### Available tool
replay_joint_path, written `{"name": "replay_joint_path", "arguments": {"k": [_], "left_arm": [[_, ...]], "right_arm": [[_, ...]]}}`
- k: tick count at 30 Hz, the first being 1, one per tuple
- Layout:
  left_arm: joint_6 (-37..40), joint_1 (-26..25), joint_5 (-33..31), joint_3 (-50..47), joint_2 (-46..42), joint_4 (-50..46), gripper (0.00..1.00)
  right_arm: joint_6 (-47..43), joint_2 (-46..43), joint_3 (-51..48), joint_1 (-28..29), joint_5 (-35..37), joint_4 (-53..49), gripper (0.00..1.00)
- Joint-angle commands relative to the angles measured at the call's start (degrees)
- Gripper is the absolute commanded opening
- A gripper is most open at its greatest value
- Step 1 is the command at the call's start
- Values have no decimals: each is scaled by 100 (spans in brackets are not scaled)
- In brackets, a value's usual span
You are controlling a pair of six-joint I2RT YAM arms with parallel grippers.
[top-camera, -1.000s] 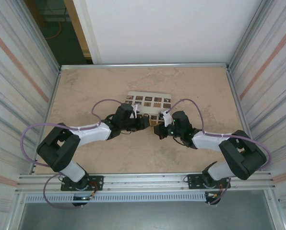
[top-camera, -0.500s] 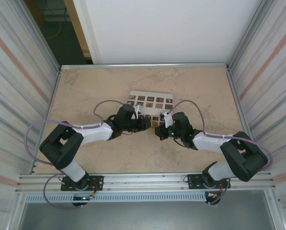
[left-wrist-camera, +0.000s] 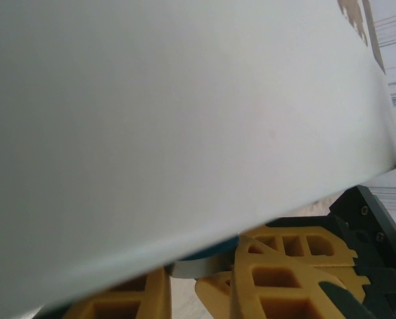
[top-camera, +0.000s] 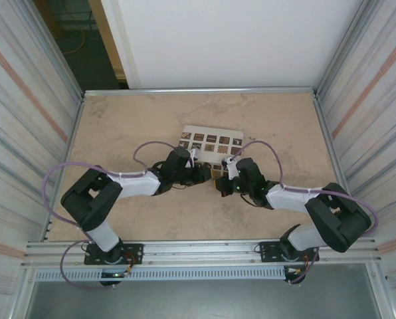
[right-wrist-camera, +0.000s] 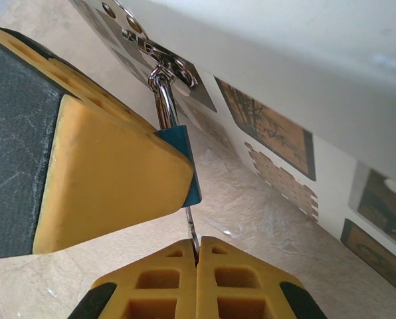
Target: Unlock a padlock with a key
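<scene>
Just above the right gripper's point(right-wrist-camera: 197, 251) pressed-together fingertips, pinched the key point(right-wrist-camera: 192, 229) upright at the blue padlock's point(right-wrist-camera: 181, 156) underside, padlock clamped by the left gripper point(left-wrist-camera: 201, 272), hooked to the white box's point(right-wrist-camera: 304, 40) hasp point(right-wrist-camera: 175, 70); judged insertion underway, needing a straight push, then twist.

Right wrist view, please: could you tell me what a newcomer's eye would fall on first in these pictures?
The blue padlock in mid-frame, its shackle hooked through a metal hasp on the white box, with a yellow finger of the left gripper pressed against it. Just below, the right gripper pinches the thin key, its tip at the lock's underside.
</scene>
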Motion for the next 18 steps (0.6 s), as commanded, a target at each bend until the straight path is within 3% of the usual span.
{"name": "replay_joint_path", "arguments": {"k": [1, 18], "left_arm": [[-73, 132, -781, 29, 156, 497, 18], [-266, 22, -1381, -172, 862, 1314, 17]], "right_arm": [[-44, 77, -29, 105, -166, -506, 0], [173, 694, -78, 77, -170, -365, 0]]}}
